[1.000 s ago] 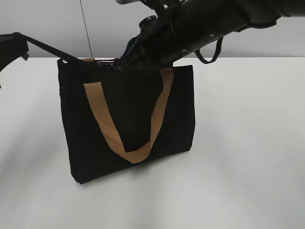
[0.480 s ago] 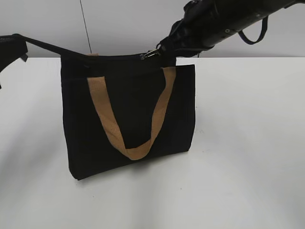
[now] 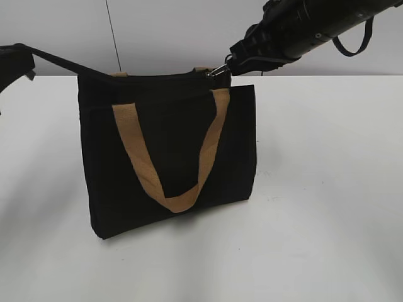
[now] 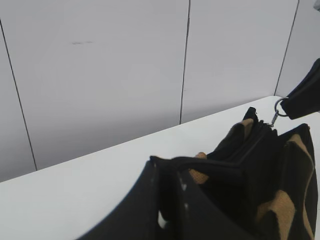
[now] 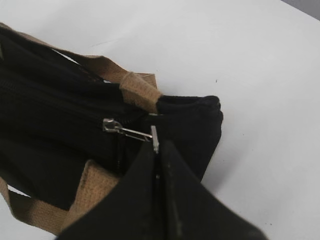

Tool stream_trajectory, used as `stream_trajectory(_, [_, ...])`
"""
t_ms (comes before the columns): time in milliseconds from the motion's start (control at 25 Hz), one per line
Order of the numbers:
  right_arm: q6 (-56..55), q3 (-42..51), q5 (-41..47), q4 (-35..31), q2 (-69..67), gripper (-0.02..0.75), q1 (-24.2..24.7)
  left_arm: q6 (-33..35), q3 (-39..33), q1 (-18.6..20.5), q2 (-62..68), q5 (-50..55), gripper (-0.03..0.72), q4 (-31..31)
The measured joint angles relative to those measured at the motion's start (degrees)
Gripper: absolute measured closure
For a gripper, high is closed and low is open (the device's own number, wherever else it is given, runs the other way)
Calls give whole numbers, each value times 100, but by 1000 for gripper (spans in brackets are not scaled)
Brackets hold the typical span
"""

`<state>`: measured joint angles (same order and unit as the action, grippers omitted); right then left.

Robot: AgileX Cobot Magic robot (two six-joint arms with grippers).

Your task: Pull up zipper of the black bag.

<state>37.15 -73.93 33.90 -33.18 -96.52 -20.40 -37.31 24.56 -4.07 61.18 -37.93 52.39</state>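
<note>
Left gripper (image 4: 167,210) clamped on the black strap leading to the black bag's left top corner, bracing it upright on the white table (image 3: 327,189). Further right, tan handle (image 3: 170,157) draped down the front. Right gripper (image 5: 156,150) closed on the silver pull tab (image 5: 132,131) of the zipper (image 5: 65,107), slider close to the right end. Best pulled level along the track, corner held taut — no twisting. Last stretch of track hidden under fabric; left fingertips hard to make out.
</note>
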Motion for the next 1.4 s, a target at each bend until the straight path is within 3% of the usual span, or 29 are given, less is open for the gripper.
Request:
stream_trajectory(200, [-4, 0, 37, -130, 0, 732, 0, -5, 0, 0, 0, 14, 671, 0])
stream_trajectory(360, [-4, 0, 39, -321, 0, 670, 26, -5, 0, 6, 0, 17, 671, -49])
stream_trajectory(720, [-4, 0, 249, -432, 17, 332, 50, -10, 0, 15, -38, 105, 671, -74])
stream_trajectory(840, [-4, 0, 249, -438, 22, 273, 50, -10, 0, 15, -38, 163, 657, -84])
stream_trajectory(920, [-4, 0, 249, -444, 22, 262, 50, -10, 0, 15, -41, 242, 605, -143])
stream_trajectory(1160, [-4, 0, 249, -455, 22, 253, 50, -10, 5, 34, -48, 848, 230, -760])
stream_trajectory(1400, [-11, 0, 249, -455, 22, 253, 56, -10, 5, 34, -48, 2056, 171, -1905])
